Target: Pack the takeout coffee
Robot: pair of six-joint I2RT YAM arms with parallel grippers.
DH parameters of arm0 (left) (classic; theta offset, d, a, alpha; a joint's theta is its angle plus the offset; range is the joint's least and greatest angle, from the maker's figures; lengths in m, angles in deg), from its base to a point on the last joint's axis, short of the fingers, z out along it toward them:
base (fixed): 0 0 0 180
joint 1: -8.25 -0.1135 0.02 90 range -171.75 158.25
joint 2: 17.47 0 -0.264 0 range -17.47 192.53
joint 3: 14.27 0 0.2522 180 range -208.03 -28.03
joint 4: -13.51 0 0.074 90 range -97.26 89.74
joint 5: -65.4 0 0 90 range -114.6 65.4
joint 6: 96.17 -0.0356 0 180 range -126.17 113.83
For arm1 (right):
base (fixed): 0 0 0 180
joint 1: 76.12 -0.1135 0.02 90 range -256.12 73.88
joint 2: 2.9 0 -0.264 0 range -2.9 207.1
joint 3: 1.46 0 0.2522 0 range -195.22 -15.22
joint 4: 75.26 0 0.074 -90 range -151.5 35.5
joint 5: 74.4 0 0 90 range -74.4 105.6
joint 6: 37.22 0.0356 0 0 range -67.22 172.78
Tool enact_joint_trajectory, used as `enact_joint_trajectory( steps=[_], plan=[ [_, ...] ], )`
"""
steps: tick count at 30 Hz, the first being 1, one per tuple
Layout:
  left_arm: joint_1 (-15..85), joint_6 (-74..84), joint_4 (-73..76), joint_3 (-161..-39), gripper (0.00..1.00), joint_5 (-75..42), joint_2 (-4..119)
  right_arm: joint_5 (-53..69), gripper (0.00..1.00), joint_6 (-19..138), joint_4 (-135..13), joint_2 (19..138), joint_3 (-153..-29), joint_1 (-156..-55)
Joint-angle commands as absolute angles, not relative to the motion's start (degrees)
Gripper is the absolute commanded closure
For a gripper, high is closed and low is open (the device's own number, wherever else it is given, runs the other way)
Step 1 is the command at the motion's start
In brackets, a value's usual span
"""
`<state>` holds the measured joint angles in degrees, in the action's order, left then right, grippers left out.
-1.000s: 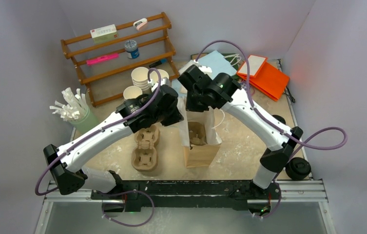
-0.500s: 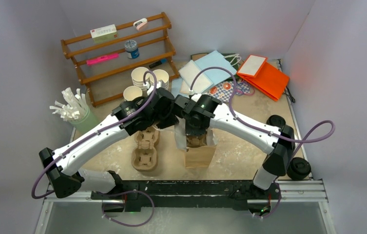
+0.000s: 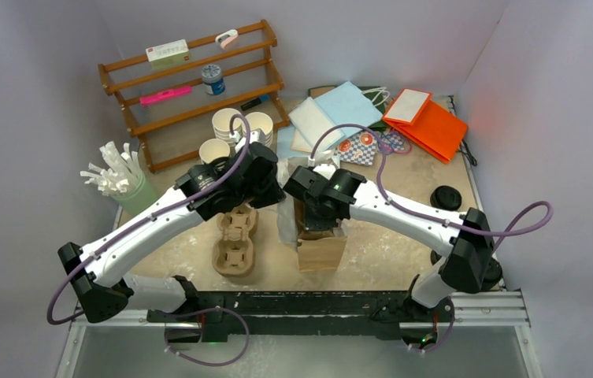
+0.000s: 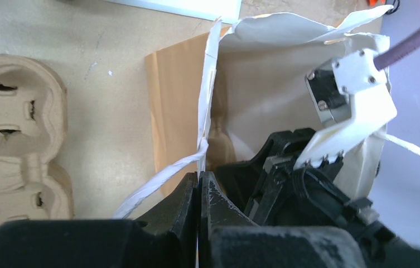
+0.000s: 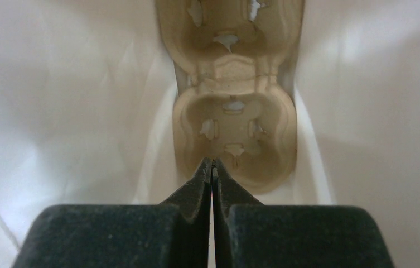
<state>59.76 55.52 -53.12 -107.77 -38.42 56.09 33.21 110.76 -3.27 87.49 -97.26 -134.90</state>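
The bag (image 3: 320,253) stood mid-table, its rim pinched tight by the left gripper (image 4: 199,184), which ought to hold the mouth wide. Inside, a tray (image 5: 234,128) lay flat under the right gripper (image 5: 212,164), whose fingers were pressed together, apparently on nothing. The cups (image 3: 216,150) stood outside by the rack (image 3: 190,102). The tray should sit level first.

At the table (image 3: 372,260)'s near edge stands the paper bag (image 3: 320,253), a cup tray (image 5: 234,128) inside it; a second tray (image 3: 234,248) lies just left; paper cups (image 3: 226,124) stand behind that, before the far-left rack (image 3: 190,75)
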Motion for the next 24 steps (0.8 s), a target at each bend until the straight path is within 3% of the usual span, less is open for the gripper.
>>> enact_joint_trajectory(
  steps=[1,13,24],
  plan=[
    [59.85,51.23,-55.80,-106.51,1.00,-40.20,53.59,29.84,1.00,104.68,-12.09,83.63,-92.49,-131.68],
    [59.85,42.97,-48.18,-99.18,1.00,-32.62,48.00,22.95,1.00,94.24,-21.36,81.50,-87.36,-127.03],
    [59.85,41.14,-46.73,-96.01,1.00,-31.81,46.61,22.89,1.00,91.34,-17.64,87.77,-90.32,-127.09]
  ],
)
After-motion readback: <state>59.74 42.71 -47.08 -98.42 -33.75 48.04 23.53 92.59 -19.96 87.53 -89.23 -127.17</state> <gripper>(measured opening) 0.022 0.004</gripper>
